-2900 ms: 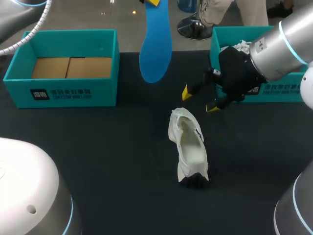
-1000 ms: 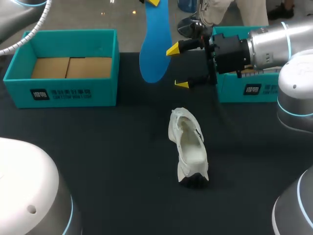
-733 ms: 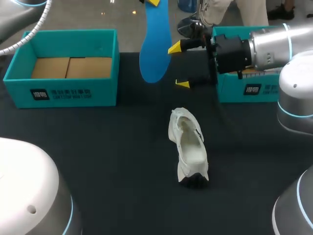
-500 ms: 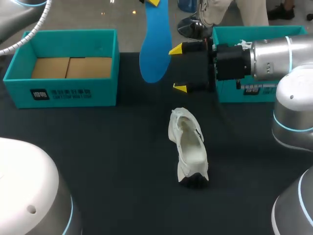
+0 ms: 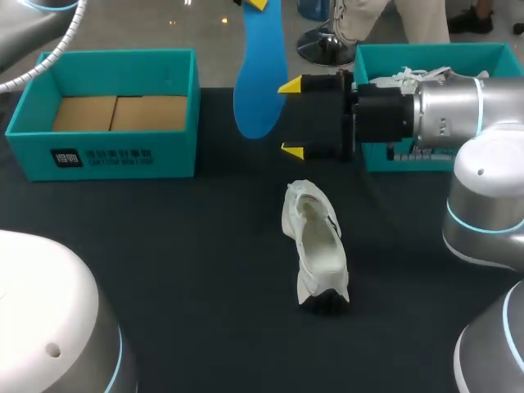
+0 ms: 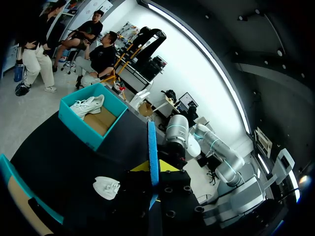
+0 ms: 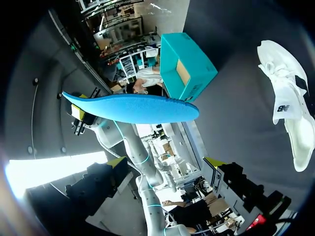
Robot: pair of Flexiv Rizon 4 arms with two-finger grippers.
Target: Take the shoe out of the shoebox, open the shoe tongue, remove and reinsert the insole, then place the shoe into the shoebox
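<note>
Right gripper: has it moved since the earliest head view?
Yes. The right gripper has pulled away from the shoe, which stayed put, and swung toward the hanging insole, fingers open.

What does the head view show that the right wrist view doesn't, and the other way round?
Head view only: the right shoebox, with a second white shoe inside, behind the right arm. Right wrist view only: the left gripper clamped on the end of the blue insole, which the head view almost wholly cuts off. Both: the insole hanging in the air, the white shoe lying on the table, the left shoebox, and the open right gripper pointing toward the insole.
</note>
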